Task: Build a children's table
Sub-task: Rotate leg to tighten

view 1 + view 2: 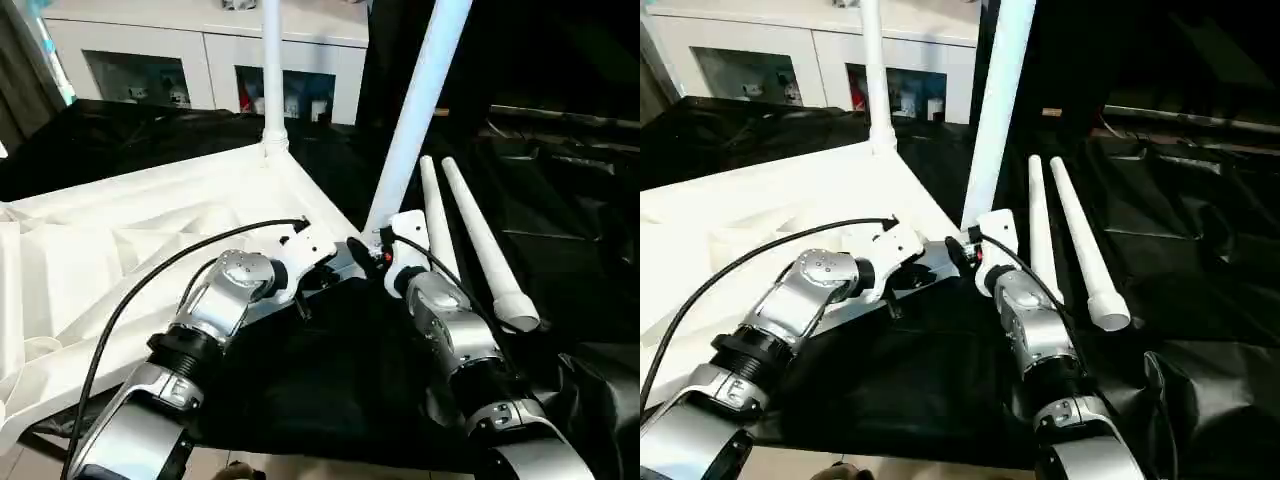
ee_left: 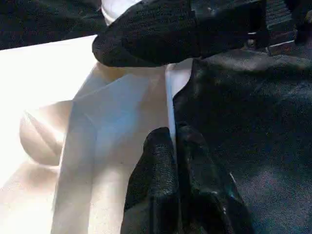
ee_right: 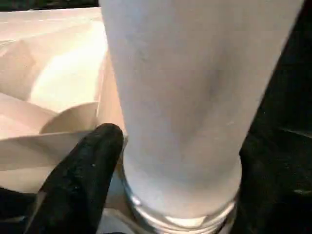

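The children's table top [image 1: 120, 230] lies upside down on a black cloth, its ribs facing up. One white leg [image 1: 272, 70] stands upright in the far corner socket. A second leg [image 1: 415, 110] rises tilted from the near right corner. My right gripper [image 1: 372, 245] is partly open around the base of this leg, and one finger [image 3: 83, 180] presses its side. My left gripper [image 2: 174, 134] is shut on the top's thin rim [image 2: 169, 97], right beside that corner. Two loose legs [image 1: 480, 240] lie side by side on the cloth to the right.
The black cloth [image 1: 330, 380] covers the work surface and hangs in folds at the right. A white cabinet [image 1: 200, 50] with glass doors stands behind. A black cable [image 1: 150, 285] loops over my left forearm. Dark furniture [image 1: 560, 120] stands at the back right.
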